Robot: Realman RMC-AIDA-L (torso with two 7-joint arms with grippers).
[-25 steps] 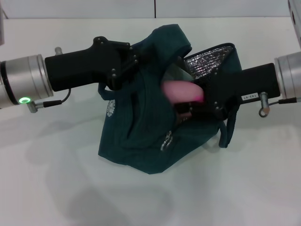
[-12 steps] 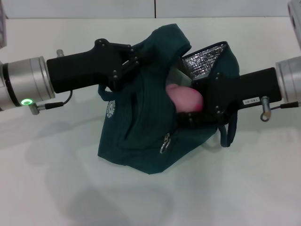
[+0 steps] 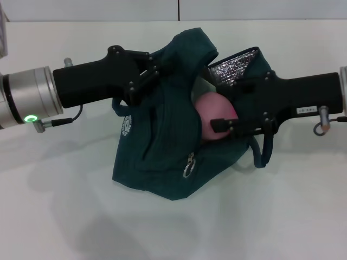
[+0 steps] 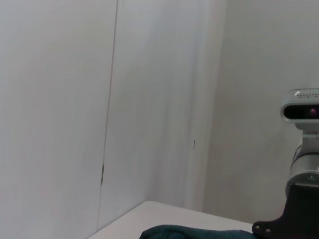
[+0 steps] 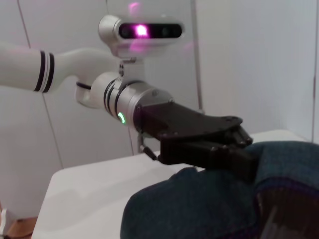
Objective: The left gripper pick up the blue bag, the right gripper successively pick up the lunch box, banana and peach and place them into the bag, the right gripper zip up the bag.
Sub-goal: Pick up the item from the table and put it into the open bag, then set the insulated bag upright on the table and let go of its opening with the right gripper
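The blue bag (image 3: 162, 146) stands in the middle of the white table, its mouth open and its silver lining (image 3: 238, 62) showing. My left gripper (image 3: 149, 70) is shut on the bag's upper rim and holds it up; the right wrist view shows the left gripper (image 5: 241, 157) clamped on the bag (image 5: 199, 209). My right gripper (image 3: 225, 111) reaches into the mouth from the right, opening at the pink peach (image 3: 211, 111), with one finger (image 3: 219, 125) across its front. The lunch box and banana are hidden.
The bag's zip pull (image 3: 188, 165) hangs on the front side, and a strap loop (image 3: 264, 154) dangles under the right arm. White table (image 3: 81, 216) lies around the bag, with a wall behind. The left wrist view shows the wall and the right arm's wrist camera (image 4: 304, 107).
The peach has sunk lower into the bag's mouth and shows rounder. The right arm's wrist has shifted to the right. The left arm and bag have barely moved.
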